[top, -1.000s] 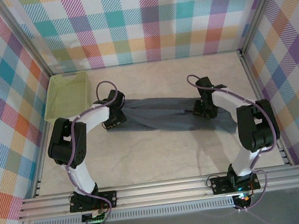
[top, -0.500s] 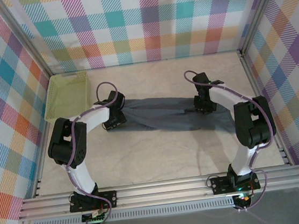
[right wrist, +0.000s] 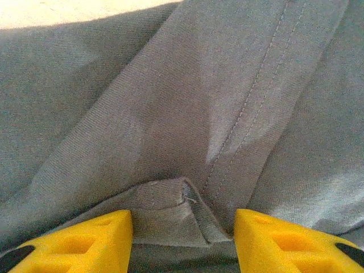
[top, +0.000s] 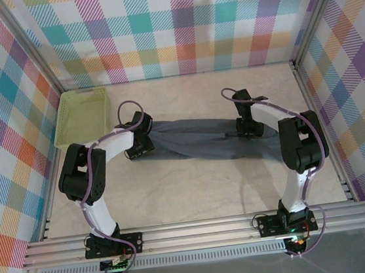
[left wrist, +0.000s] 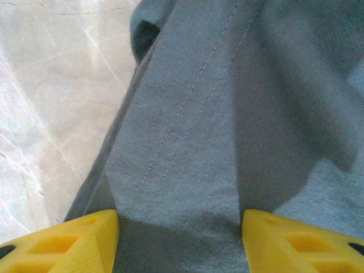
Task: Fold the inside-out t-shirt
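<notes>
So the whole thing hinges on how the inside-out t-shirt (top: 196, 138) lies. It's stretched into a long band across the middle of the worktop (top: 196, 194). From above, its long axis runs roughly 9 to 3 o'clock, with the right end dipping a bit toward 4.

Each arm has an end to itself. The left fingers (left wrist: 62, 242) sit right at the 9 o'clock end. The right fingers (right wrist: 74, 239) sit midway across the band's width, a little inboard of the 3 o'clock end, with some cloth trailing on past them.

On the left wrist cam the cloth spreads away at 12 o'clock, with a double-stitched hem running up toward 1. The left fingers are spread apart and flat cloth spans the gap, so they look released, not pinching.

The right looks the same. Its fingers stand apart and a little turned-over corner of hem sits between them at 6 o'clock (exposed stitching fits a shirt that's inside out). The seam heads off to 1, and nothing looks clamped.

My guess is that any fold has to go across that long axis, so both arms need a real grip on their own ends first. The lime-green basket (top: 81, 115) sits up at 10 o'clock, apart from the shirt.
</notes>
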